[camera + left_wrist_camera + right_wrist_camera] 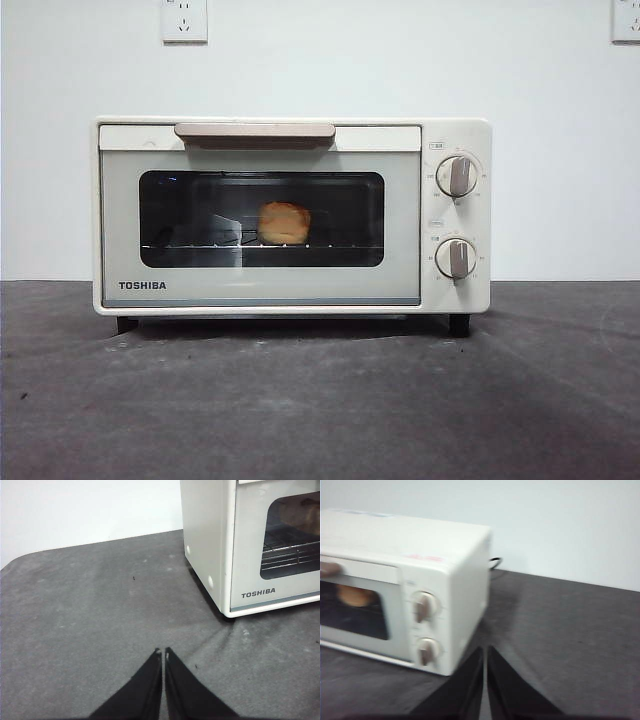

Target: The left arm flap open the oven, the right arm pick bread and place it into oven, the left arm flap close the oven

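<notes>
The cream-white TOSHIBA oven [290, 215] stands on the dark table with its door shut and its beige handle [255, 131] up at the top. Through the glass, the golden bread [284, 222] sits on the wire rack inside. The oven [250, 545] also shows in the left wrist view, off to one side of my left gripper [163, 652], which is shut and empty over the bare table. My right gripper [485, 650] is shut and empty too, near the knob end of the oven [405, 585], where the bread [355, 595] shows behind the window. Neither arm appears in the front view.
Two round knobs [457, 176] sit on the oven's right panel. A white wall with power sockets [184, 20] stands behind. A black cable [494, 560] runs behind the oven. Grey table surface [320, 400] stretches in front.
</notes>
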You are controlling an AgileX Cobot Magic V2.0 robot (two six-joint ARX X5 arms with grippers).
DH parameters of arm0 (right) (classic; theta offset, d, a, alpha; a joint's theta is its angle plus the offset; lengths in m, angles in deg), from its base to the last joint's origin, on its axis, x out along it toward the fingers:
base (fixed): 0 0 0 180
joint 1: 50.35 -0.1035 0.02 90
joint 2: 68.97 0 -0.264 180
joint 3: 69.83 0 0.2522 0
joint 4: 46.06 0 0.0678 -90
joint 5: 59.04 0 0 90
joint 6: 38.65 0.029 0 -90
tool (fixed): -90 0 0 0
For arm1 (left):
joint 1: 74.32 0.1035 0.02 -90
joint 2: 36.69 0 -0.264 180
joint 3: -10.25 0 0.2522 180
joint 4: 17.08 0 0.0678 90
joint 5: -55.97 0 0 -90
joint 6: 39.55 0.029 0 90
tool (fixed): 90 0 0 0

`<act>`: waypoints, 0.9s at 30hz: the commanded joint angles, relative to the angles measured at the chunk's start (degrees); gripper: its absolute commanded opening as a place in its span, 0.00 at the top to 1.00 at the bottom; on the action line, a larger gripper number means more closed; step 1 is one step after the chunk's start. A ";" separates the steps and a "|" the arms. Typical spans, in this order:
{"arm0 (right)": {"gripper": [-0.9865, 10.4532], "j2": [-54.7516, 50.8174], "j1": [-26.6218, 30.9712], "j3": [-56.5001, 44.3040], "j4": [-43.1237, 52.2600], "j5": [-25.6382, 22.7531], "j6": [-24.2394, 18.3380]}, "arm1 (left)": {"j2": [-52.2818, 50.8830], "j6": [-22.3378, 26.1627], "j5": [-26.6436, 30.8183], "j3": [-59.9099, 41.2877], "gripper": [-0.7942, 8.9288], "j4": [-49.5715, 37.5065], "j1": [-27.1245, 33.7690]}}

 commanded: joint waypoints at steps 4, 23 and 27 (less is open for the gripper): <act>0.91 -8.15 3.76 -9.55 6.93 -0.24 -0.61 | -0.11 -0.13 0.15 -1.18 0.90 0.28 0.00; 0.91 -17.99 7.93 -20.48 2.27 -0.50 3.87 | -0.11 -0.13 0.15 -1.18 0.90 0.37 0.00; 0.91 -17.99 7.91 -20.48 -2.05 -0.74 3.91 | -0.11 -0.13 0.15 -1.18 0.90 0.37 0.00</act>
